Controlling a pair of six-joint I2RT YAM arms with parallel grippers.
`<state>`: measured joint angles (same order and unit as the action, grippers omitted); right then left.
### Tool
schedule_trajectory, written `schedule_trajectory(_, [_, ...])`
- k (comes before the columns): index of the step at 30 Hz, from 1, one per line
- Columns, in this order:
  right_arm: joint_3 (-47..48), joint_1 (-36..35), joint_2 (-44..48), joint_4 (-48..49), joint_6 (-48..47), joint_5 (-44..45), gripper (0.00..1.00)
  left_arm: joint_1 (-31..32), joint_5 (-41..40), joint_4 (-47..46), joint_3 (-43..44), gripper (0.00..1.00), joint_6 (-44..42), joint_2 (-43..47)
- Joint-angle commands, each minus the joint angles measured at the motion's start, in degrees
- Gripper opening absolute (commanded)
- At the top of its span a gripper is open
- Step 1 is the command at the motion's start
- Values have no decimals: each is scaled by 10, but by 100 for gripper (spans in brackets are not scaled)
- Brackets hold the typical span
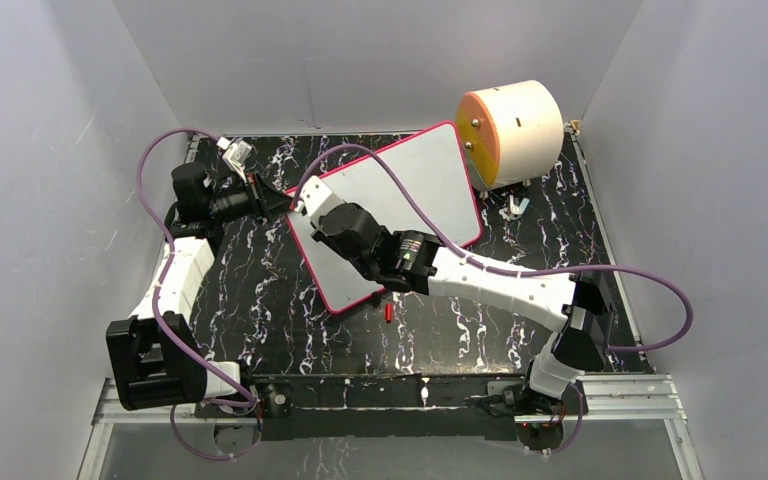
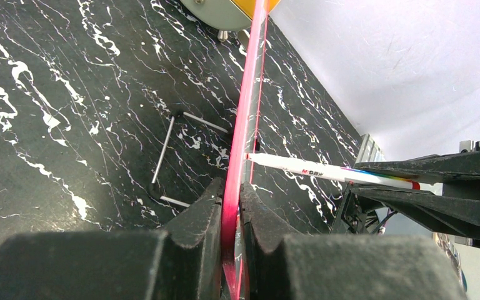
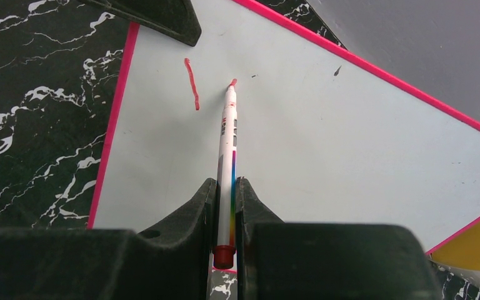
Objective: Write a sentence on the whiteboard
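The whiteboard [image 1: 430, 180], white with a pink-red frame, is held tilted over the black marble table. My left gripper [image 1: 285, 200] is shut on its left edge; in the left wrist view the frame [image 2: 247, 112] runs edge-on between the fingertips of that gripper [image 2: 231, 187]. My right gripper [image 1: 325, 225] is shut on a slim white marker [image 3: 227, 150], clamped near its red rear end [image 3: 226, 182]. The marker's red tip touches the board face [image 3: 325, 144]. Of the sentence, only one short red stroke [image 3: 192, 83] shows, just left of the tip, and the small red start of a second at the tip. The marker [image 2: 312, 170] meets the board from the right.
A cream cylinder with an orange face [image 1: 515, 130] stands at the back right, close to the board's far corner. A small red cap [image 1: 388, 313] lies on the table below the board. A wire stand [image 2: 175, 156] lies flat on the table behind it. Grey walls enclose the table.
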<state>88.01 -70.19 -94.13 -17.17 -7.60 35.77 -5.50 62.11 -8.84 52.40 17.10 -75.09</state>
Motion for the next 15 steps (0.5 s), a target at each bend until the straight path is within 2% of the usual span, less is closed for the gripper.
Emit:
schedule_trajectory(1, [27, 2, -6, -12, 14, -9, 0, 6, -23, 31, 8, 0, -18, 5])
schedule_trajectory(15, [30, 1, -7, -33, 24, -32, 0, 6, -24, 31, 9, 0, -18, 3])
